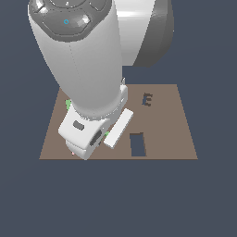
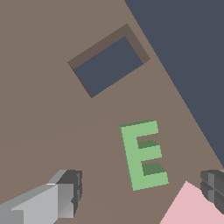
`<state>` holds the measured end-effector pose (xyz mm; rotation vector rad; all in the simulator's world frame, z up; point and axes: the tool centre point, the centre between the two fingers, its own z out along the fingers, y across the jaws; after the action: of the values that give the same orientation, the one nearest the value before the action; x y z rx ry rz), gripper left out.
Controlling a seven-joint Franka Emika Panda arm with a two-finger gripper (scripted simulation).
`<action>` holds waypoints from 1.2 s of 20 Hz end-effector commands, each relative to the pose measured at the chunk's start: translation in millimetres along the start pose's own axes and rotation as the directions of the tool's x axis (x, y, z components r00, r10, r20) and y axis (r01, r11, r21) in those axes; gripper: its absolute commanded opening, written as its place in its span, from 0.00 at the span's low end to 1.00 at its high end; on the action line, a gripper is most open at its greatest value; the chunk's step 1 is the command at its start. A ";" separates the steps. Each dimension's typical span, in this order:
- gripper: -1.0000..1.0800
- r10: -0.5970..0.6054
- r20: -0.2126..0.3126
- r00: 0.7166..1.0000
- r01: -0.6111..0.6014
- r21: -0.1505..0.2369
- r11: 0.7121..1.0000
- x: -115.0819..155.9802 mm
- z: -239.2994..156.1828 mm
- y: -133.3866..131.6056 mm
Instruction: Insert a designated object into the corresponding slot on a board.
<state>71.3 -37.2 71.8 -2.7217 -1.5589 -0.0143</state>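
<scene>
While its fingers [image 2: 65, 197] stand apart, the pincer [image 2: 142, 194] above the green E [image 2: 142, 154] on the board [image 2: 52, 131].

Light-green E block [image 2: 143, 154] flat on brown board [image 2: 43, 109]; E-shaped slot [image 1: 147, 99] well apart.

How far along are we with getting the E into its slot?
Early stage. Done: the arm has reached the near corner of the board, and the wrist view shows the gripper open, its fingers on either side of the green E. In hand: nothing; the E lies flat on the board, ungrasped. Left: close on it, lift, carry it to the E-shaped slot, which is empty, and seat it.
</scene>
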 end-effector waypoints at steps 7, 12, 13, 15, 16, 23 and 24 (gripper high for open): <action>0.96 -0.152 0.008 0.988 0.152 0.002 0.988 6.0 17.5 7.5; 0.96 -0.187 0.010 0.982 0.187 0.002 0.982 7.7 21.5 9.0; 0.96 -0.189 0.010 0.982 0.189 0.002 0.982 7.9 21.8 9.1; 0.96 -0.185 0.010 0.983 0.185 0.003 0.983 7.6 21.6 8.8; 0.96 -0.185 0.010 0.983 0.185 0.003 0.983 7.5 22.0 8.8; 0.96 -0.190 0.010 0.982 0.190 0.002 0.982 7.8 40.3 8.7; 0.96 -0.190 0.010 0.982 0.190 0.002 0.982 7.6 41.5 8.8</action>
<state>82.7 -34.6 33.2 -2.5649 -1.8131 0.0009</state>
